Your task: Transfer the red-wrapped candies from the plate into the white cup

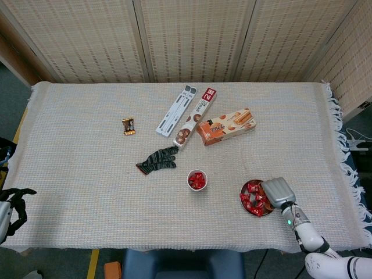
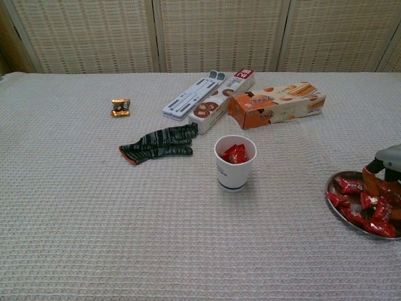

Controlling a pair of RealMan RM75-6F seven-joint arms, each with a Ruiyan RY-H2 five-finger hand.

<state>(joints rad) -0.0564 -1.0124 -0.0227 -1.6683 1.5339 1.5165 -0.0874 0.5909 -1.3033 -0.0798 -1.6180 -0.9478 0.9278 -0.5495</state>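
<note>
The white cup (image 1: pixel 197 180) (image 2: pixel 235 164) stands near the table's middle with red-wrapped candies (image 2: pixel 235 153) inside. A round metal plate (image 1: pixel 243 201) (image 2: pixel 330 190) of red candies (image 1: pixel 251 196) (image 2: pixel 349 185) lies to its right, near the front edge. My right hand (image 1: pixel 277 192) (image 2: pixel 385 177) hangs over the plate's right side with its fingertips (image 2: pixel 371 182) down among the candies; whether they grip one is hidden. My left hand (image 1: pixel 15 201) hangs off the table's front left corner, fingers loosely apart and holding nothing.
A dark striped glove (image 1: pixel 158 160) (image 2: pixel 160 143) lies left of the cup. Behind the cup are an orange biscuit box (image 1: pixel 225 126) (image 2: pixel 276 105), a long cookie box (image 1: pixel 195 118) and a grey-white flat case (image 1: pixel 175 110). A brown-gold sweet (image 1: pixel 128 126) (image 2: pixel 120 107) sits far left.
</note>
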